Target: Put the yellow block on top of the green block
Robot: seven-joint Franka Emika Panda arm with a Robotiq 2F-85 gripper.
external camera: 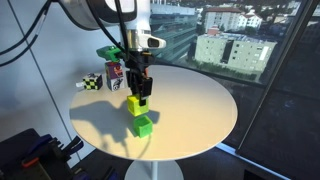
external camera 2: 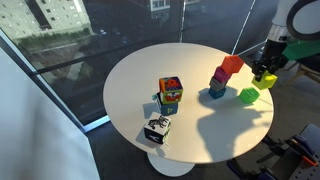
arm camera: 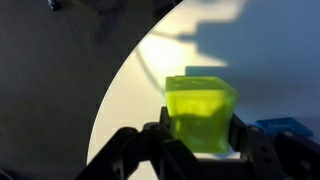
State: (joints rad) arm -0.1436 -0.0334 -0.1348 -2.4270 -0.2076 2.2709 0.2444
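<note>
In an exterior view I see my gripper point(external camera: 138, 97) pointing straight down, clamped on the yellow block point(external camera: 136, 103). The block hangs clear of the white tabletop point(external camera: 205, 100). The green block point(external camera: 143, 125) sits on the tabletop just below it and a touch nearer the camera. I keep the yellow block lifted so it can pass over the green one's top face instead of nudging it sideways.

In an exterior view from across the tabletop point(external camera 2: 200, 140), the gripper point(external camera 2: 267, 75) carries the yellow block point(external camera 2: 268, 80) near the right rim. The green block point(external camera 2: 249, 96) lies just beside it and lower, with the stack of orange, magenta and blue cubes point(external camera 2: 224, 76) close on its other side. The stack is near enough that I judge a careless sideways move could clip it.

In the wrist view the yellow block point(arm camera: 200, 115) fills the space between the fingers point(arm camera: 158, 135), square and level, so it should release flat. The green block just peeks out behind it here. A blue shape point(arm camera: 285, 127) shows at the right. I judge I need to centre over the green block before lowering.
</note>
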